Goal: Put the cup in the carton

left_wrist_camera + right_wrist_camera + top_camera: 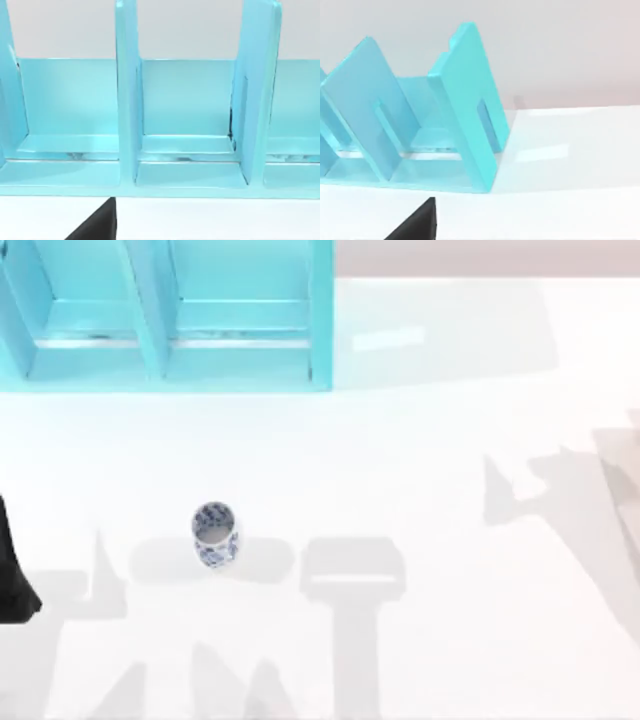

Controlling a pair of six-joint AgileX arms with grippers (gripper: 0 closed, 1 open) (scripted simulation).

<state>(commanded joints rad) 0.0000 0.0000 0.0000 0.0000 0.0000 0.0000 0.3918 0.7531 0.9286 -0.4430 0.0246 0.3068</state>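
White-and-blue patterned, one cup [214,534] stands upright on the white table [450,640], left of centre, well apart from one turquoise carton [170,335] with upright dividers, cut off at the top edge. Part of the left arm [12,570] shows at the left edge; grip state cannot be told.

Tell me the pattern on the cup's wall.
The cup is white with a blue pattern on its wall, seen best in the top view.

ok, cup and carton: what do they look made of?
Cup: likely glazed ceramic, judging by the white wall with blue pattern; it could be printed plastic. Carton: flat turquoise panels with slotted dividers, a smooth, slightly glossy finish and faint reflections on its floor, more like plastic than cardboard.
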